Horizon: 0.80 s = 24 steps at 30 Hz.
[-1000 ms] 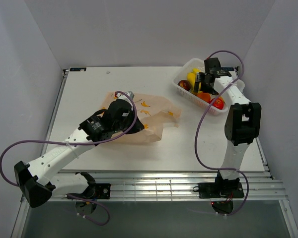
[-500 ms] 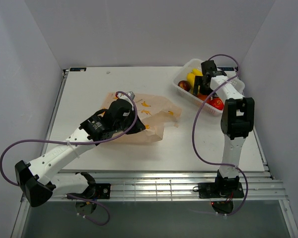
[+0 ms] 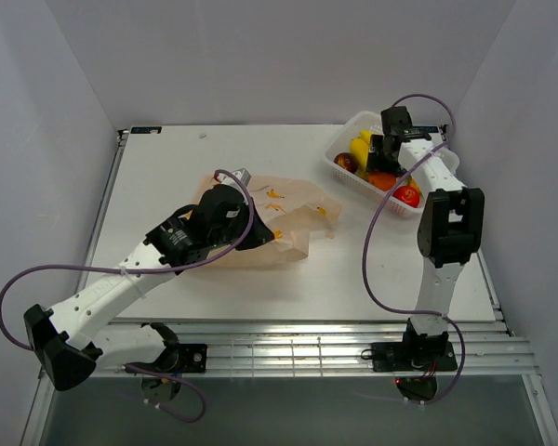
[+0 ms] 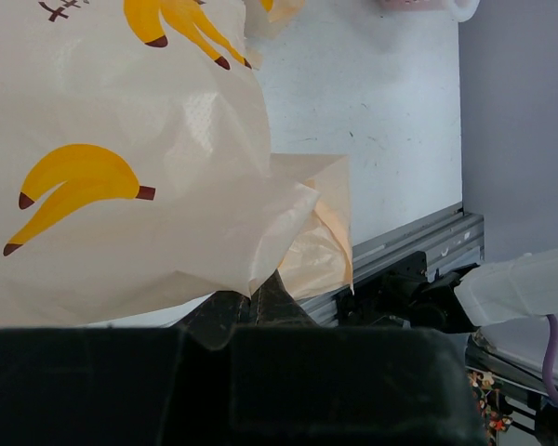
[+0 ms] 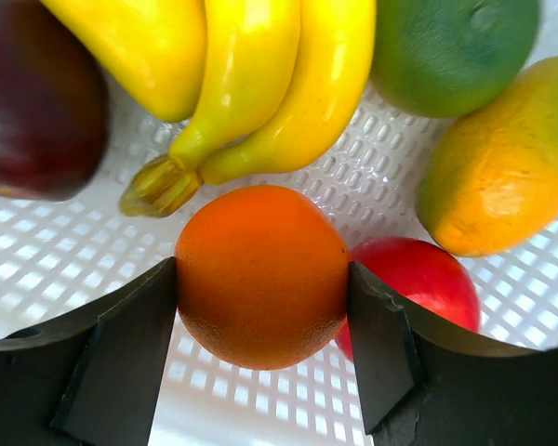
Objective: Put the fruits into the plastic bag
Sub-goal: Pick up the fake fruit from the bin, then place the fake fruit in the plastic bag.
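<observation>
The fruits lie in a white lattice basket [image 3: 346,128] at the back right. In the right wrist view I see a yellow banana bunch [image 5: 260,84], a dark-red piece [image 5: 37,102], a green piece [image 5: 456,51], a yellow-green piece [image 5: 502,172], a red piece [image 5: 418,283] and an orange [image 5: 260,274]. My right gripper [image 5: 262,279] reaches down into the basket, both fingers pressed against the orange's sides. The peach plastic bag [image 3: 293,221] with printed bananas lies mid-table. My left gripper [image 4: 251,302] is shut on a fold of the bag's edge [image 4: 298,232].
The basket floor [image 5: 56,269] shows beneath the fruit. White walls close in the table on three sides. Metal rails [image 3: 288,344] run along the near edge, with purple cables looping from both arms.
The right gripper's fingers have closed in from wide open onto the orange. The left arm still holds the bag, whose near edge has lifted slightly.
</observation>
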Tool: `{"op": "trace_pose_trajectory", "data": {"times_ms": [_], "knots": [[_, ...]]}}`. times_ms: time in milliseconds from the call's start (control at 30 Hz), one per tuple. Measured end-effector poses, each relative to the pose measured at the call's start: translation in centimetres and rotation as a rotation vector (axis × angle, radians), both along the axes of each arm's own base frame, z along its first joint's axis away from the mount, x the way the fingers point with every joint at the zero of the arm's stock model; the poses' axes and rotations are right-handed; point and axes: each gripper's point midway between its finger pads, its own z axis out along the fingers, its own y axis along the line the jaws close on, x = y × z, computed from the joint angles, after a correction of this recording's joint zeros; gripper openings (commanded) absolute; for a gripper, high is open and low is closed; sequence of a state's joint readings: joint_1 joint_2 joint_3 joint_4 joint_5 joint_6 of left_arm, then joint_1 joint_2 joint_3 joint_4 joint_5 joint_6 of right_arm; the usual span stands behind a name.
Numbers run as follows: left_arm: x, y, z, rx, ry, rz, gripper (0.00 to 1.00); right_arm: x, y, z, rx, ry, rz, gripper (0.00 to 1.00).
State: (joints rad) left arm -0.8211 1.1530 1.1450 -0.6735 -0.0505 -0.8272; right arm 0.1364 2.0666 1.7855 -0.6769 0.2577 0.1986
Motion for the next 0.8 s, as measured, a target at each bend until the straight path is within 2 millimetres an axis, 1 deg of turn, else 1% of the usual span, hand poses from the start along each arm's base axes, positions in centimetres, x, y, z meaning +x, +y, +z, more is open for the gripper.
{"op": "trace_pose_trajectory", "data": {"times_ms": [100, 133, 200, 300, 333, 433, 500, 600, 633, 700, 733, 800], "knots": [[-0.1, -0.1, 0.4, -0.015, -0.008, -0.004, 0.00, 0.1, 0.0, 3.3, 0.015, -0.075, 0.001, 0.17], [-0.1, -0.1, 0.5, -0.020, -0.009, -0.005, 0.00, 0.0, 0.0, 4.5, 0.021, -0.106, 0.002, 0.13], [-0.1, -0.3, 0.5, -0.027, -0.010, -0.008, 0.00, -0.3, 0.0, 7.3, 0.036, -0.168, 0.012, 0.11], [-0.2, -0.4, 0.4, -0.031, -0.003, -0.014, 0.00, -1.1, 0.3, 9.9, 0.069, -0.236, 0.040, 0.11], [-0.2, -0.5, 0.4, -0.034, -0.001, -0.017, 0.00, -1.6, 0.6, 10.3, 0.084, -0.249, 0.055, 0.11], [-0.2, -0.7, 0.5, -0.046, -0.002, -0.021, 0.00, -4.1, 2.0, 10.6, 0.163, -0.265, 0.124, 0.11], [-0.2, -0.9, 0.5, -0.055, -0.003, -0.028, 0.00, -6.3, 3.2, 10.0, 0.227, -0.250, 0.176, 0.11], [-0.4, -1.1, 0.3, -0.058, 0.006, -0.040, 0.00, -9.9, 5.6, 8.7, 0.345, -0.221, 0.256, 0.11], [-0.4, -1.2, 0.2, -0.059, 0.009, -0.045, 0.00, -10.7, 6.3, 8.5, 0.376, -0.216, 0.279, 0.11], [-0.6, -1.4, 0.2, -0.062, 0.015, -0.054, 0.00, -12.4, 8.3, 7.8, 0.436, -0.183, 0.338, 0.11], [-0.7, -1.5, 0.1, -0.065, 0.018, -0.059, 0.00, -13.0, 9.5, 7.6, 0.460, -0.171, 0.371, 0.11], [-0.8, -1.6, 0.1, -0.069, 0.024, -0.070, 0.00, -14.0, 12.5, 7.4, 0.505, -0.153, 0.448, 0.11]]}}
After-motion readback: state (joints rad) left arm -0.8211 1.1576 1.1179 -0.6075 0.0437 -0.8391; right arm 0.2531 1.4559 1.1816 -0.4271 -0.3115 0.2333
